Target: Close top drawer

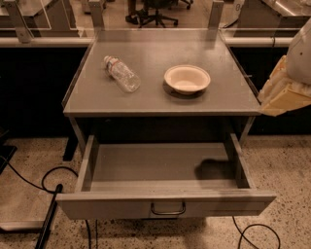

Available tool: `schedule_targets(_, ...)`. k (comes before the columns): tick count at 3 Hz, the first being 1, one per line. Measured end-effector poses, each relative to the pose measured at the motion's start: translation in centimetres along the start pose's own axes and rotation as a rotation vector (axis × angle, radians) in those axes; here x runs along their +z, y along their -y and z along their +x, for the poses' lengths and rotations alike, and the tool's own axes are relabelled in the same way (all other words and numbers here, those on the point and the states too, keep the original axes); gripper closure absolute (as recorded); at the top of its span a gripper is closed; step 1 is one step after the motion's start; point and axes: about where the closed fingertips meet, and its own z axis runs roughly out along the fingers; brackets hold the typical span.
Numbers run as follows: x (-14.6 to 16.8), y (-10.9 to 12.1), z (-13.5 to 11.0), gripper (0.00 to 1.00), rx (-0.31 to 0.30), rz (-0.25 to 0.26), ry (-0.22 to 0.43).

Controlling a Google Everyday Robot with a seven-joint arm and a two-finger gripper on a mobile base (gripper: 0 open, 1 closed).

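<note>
The top drawer (112, 208) is a wide, shallow grey metal drawer under the grey table top (160, 99). It stands pulled far out toward me, and its inside shows nothing but a dark shadow at the right. A small curved wire handle (168, 210) sits at the centre of its flat front. My gripper (285, 93) shows as cream-coloured parts at the right edge of the camera view. It is beside the table's right front corner, above and to the right of the drawer, and touches neither.
A clear plastic bottle (121, 74) lies on its side on the table top, and a pale bowl (187, 79) stands to its right. Black cables (29, 181) and a dark pole (48, 221) lie on the speckled floor left of the drawer. An office chair (154, 10) stands behind.
</note>
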Motion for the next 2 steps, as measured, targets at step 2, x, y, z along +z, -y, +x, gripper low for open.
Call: schedule_targets(2,0.0,0.0,0.0,1.0,0.0,0.0,0.0)
